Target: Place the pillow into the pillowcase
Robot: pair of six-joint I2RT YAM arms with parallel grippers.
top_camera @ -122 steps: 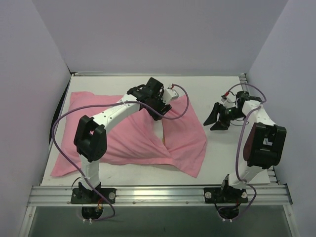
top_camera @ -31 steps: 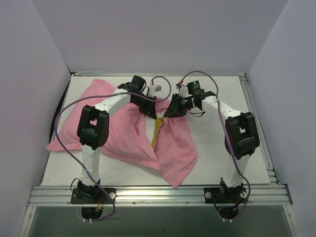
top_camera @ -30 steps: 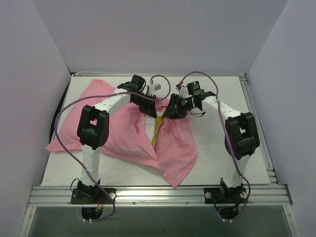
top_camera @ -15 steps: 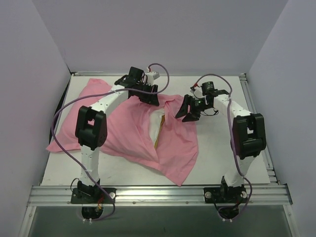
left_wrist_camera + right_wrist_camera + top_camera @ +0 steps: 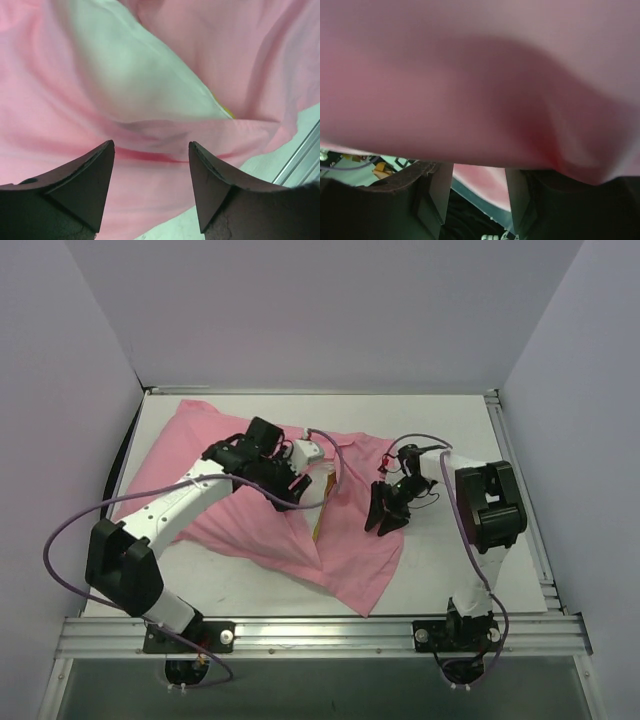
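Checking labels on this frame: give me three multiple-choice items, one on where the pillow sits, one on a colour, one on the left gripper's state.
1. Where is the pillow relative to the pillowcase?
A) bare beside it
B) partly inside, showing at the opening
C) lifted in the air

2. What colour is the pillow's trim?
A) blue
B) green
C) yellow

3. How is the left gripper?
A) open, nothing between its fingers
B) shut on the pillowcase
C) shut on the pillow

Answers:
1 B: in the left wrist view, pink cloth lies on both sides of the white cushion.
2 C: a yellow strip shows at the cushion's edge.
3 A: the fingers stand apart, with cloth only beyond them.
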